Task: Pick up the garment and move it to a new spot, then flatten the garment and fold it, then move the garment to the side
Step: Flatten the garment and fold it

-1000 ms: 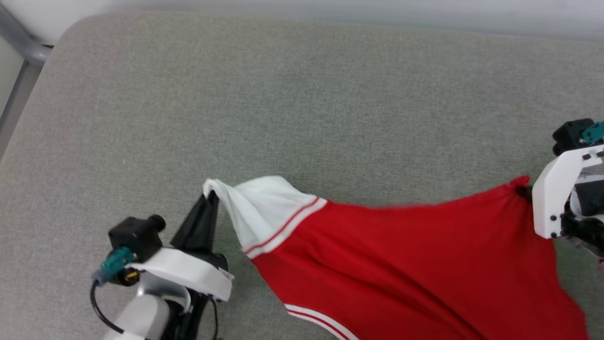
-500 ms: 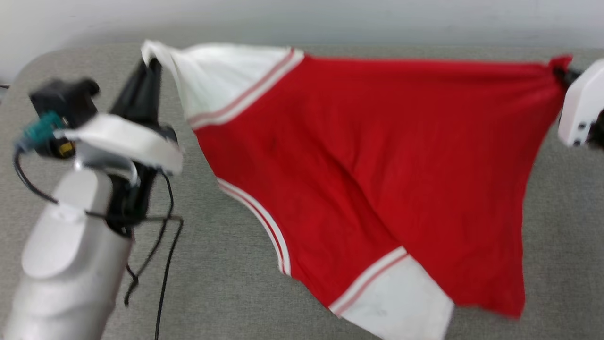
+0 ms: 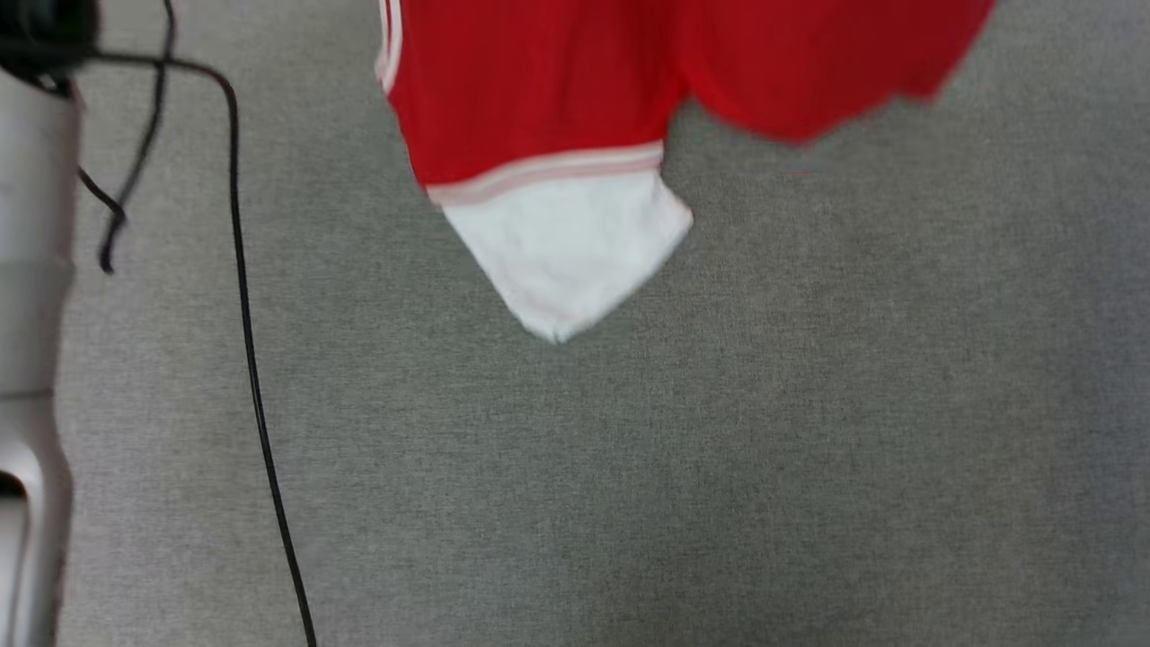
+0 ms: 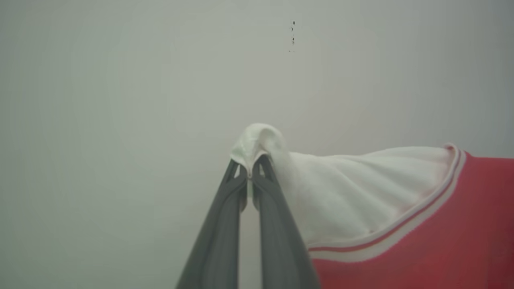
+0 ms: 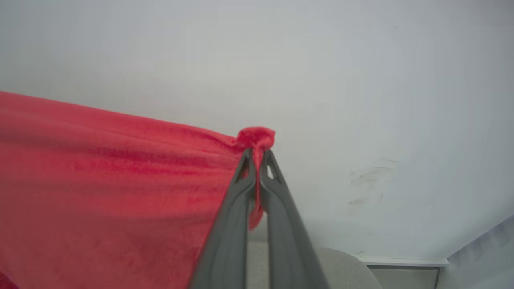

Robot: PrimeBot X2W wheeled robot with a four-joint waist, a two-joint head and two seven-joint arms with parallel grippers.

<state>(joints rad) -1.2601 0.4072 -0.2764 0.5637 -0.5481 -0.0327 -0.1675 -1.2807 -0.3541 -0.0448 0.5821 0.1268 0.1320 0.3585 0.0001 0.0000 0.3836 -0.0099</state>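
The garment (image 3: 575, 99), red with white striped sleeves, hangs in the air above the grey surface; its lower white sleeve (image 3: 566, 252) dangles at the top middle of the head view. In the left wrist view my left gripper (image 4: 249, 172) is shut on the tip of a white sleeve (image 4: 361, 188), stretched tight to the right. In the right wrist view my right gripper (image 5: 257, 156) is shut on a bunched red corner of the garment (image 5: 100, 180), which spreads away to the left. A pale wall lies behind both grips.
The grey fabric surface (image 3: 719, 449) spreads below the hanging garment. My left forearm (image 3: 31, 341) runs down the left edge of the head view, with a loose black cable (image 3: 247, 359) trailing beside it. A rounded grey cushion edge (image 5: 345, 269) lies low in the right wrist view.
Both grippers have lifted the garment high, out past the top of the head view. The head camera has tilted down, so the surface has shifted.
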